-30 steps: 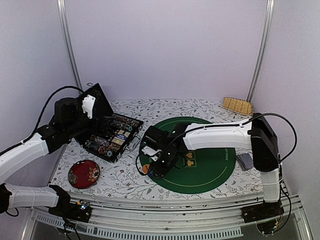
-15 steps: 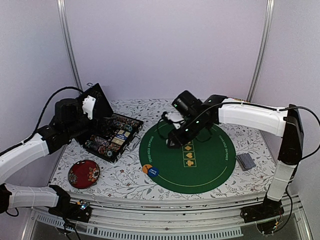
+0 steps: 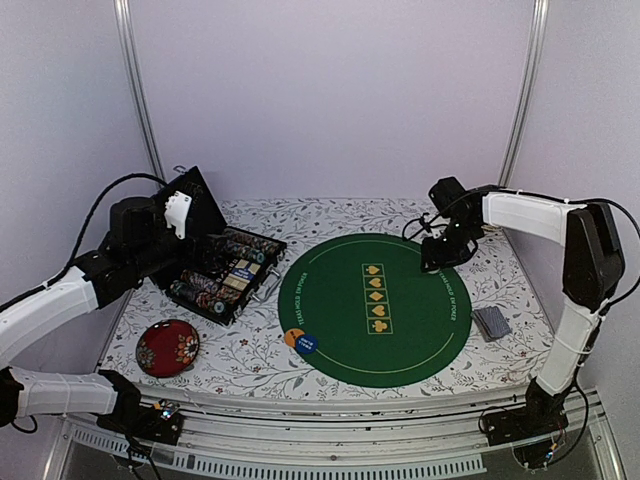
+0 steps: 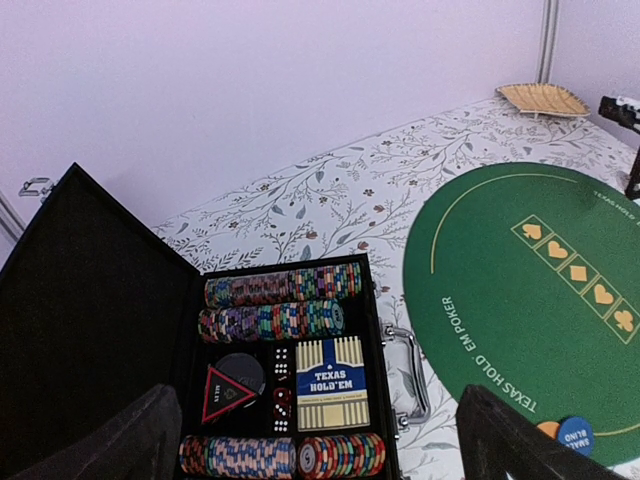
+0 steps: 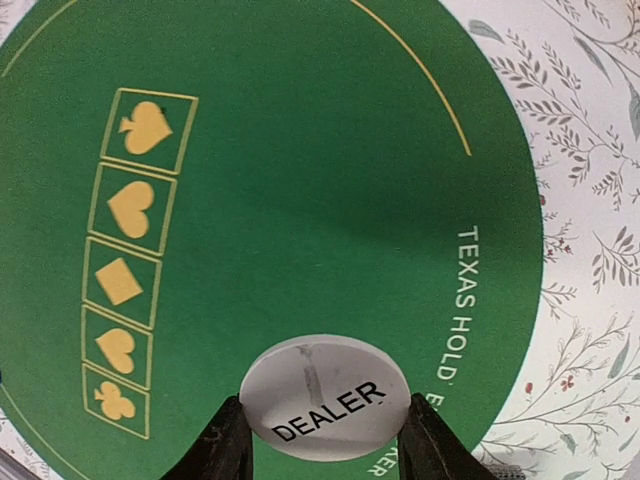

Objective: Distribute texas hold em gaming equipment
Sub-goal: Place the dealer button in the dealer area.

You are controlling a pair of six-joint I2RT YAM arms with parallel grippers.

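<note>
My right gripper [image 5: 325, 418] is shut on a white round marker disc [image 5: 325, 390] printed DEALER, gripped by its edges above the green poker mat [image 5: 300, 200]. From above, that gripper [image 3: 437, 256] hangs over the mat's far right edge. A blue disc and an orange disc [image 3: 300, 340] lie overlapping at the mat's near left edge. Grey-backed playing cards [image 3: 491, 321] rest right of the mat. My left gripper [image 4: 320, 445] stands open above the open black case [image 4: 120, 330], which holds rows of striped chips [image 4: 280, 300] and a card box [image 4: 332, 382].
A dark red floral dish [image 3: 167, 347] sits near the front left. A tan woven piece [image 3: 475, 211] lies at the back right corner. The case's lid [image 3: 200, 195] stands upright, and its metal handle [image 4: 410, 375] faces the mat.
My right arm swung from the mat's near left edge, by the blue and orange discs, across to its far right edge, carrying the white disc. The left arm stayed put.
</note>
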